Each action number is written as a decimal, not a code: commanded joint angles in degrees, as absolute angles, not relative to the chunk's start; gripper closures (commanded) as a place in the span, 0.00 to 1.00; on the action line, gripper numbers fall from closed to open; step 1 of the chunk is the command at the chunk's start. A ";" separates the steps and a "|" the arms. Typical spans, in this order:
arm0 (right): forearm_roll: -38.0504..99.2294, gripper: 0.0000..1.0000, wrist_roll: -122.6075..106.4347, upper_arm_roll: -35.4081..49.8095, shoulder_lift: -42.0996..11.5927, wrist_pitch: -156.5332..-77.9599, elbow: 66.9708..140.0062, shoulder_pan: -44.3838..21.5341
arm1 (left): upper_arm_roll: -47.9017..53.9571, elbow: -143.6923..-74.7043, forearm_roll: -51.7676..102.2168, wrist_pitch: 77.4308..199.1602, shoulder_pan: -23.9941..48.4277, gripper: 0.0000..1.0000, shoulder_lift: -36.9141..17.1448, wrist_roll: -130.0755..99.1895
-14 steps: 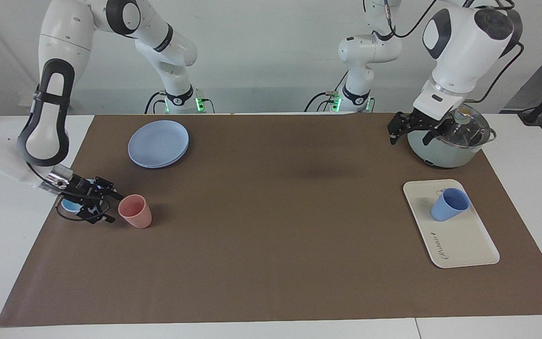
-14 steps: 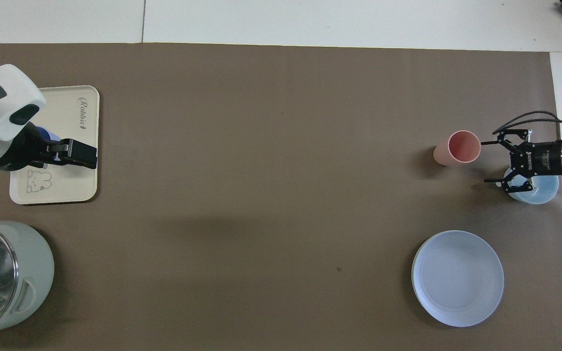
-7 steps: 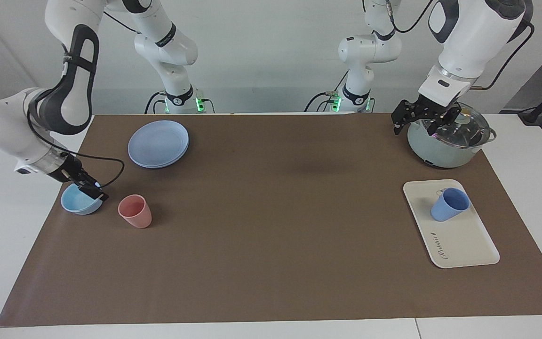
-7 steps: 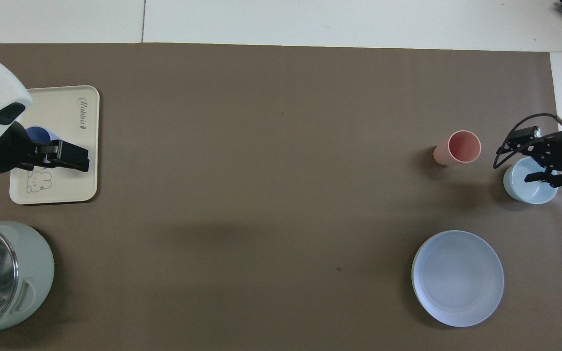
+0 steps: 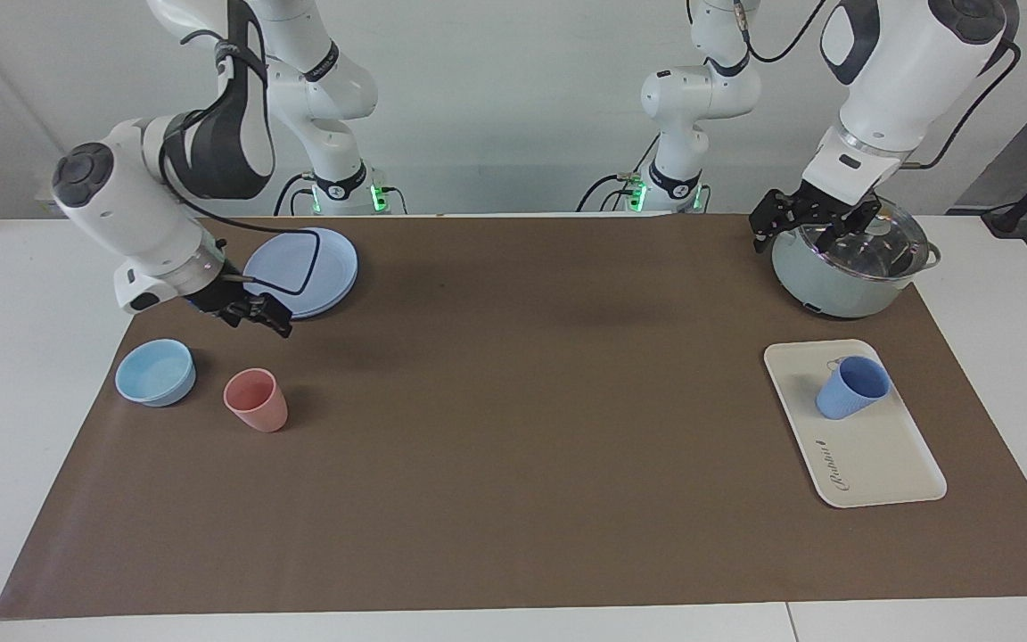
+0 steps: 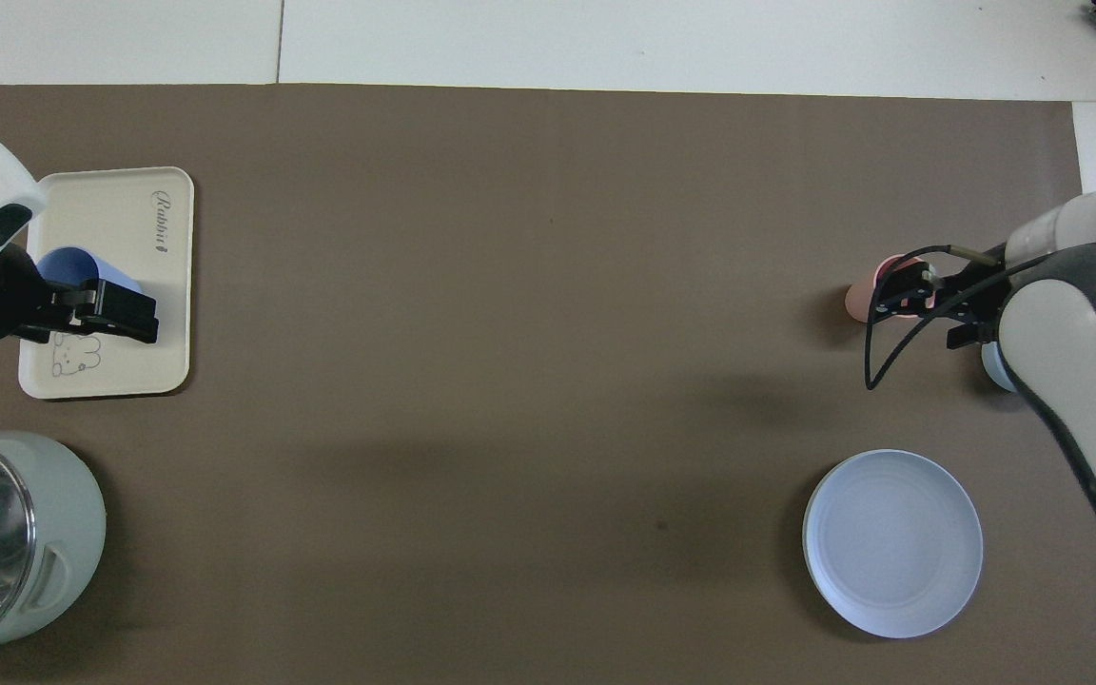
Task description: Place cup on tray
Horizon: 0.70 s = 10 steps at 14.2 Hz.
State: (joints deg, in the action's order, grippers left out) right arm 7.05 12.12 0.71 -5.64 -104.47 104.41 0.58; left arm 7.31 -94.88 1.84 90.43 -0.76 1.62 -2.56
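We see the cup [image 5: 852, 387] upright on the tray [image 5: 879, 464], toward the left arm's end of the table. Left gripper [image 5: 812, 225], spread and empty, hangs over the tray; it's the nearer arm. Right gripper [image 5: 255, 310], spread, hangs over the pink cup.

Two glossy white jointed arms, dark grey joint panels, black cables; black left claw [image 5: 806, 234], black right claw [image 5: 257, 314]; green base lights.
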 commanded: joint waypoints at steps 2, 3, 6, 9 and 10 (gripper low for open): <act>1.15 0.00 11.51 0.70 -0.54 -104.06 106.00 -3.42 | 7.65 -95.89 0.53 90.35 -0.97 0.00 2.73 -2.90; 1.14 0.00 11.60 0.62 0.60 -104.06 106.00 -4.21 | 7.65 -95.89 0.53 90.18 -0.97 0.00 2.72 -2.90; 0.35 0.00 11.51 0.70 3.24 -104.32 105.04 -4.75 | 7.56 -95.89 0.53 90.26 -1.14 0.00 2.81 -2.90; 0.35 0.00 10.90 0.62 1.07 -102.14 97.50 -3.69 | 7.56 -95.89 0.53 90.26 -1.05 0.00 2.72 -2.90; 0.35 0.00 10.81 0.44 -0.16 -100.65 94.95 -3.60 | 7.56 -95.89 0.53 90.26 -1.05 0.00 2.72 -2.90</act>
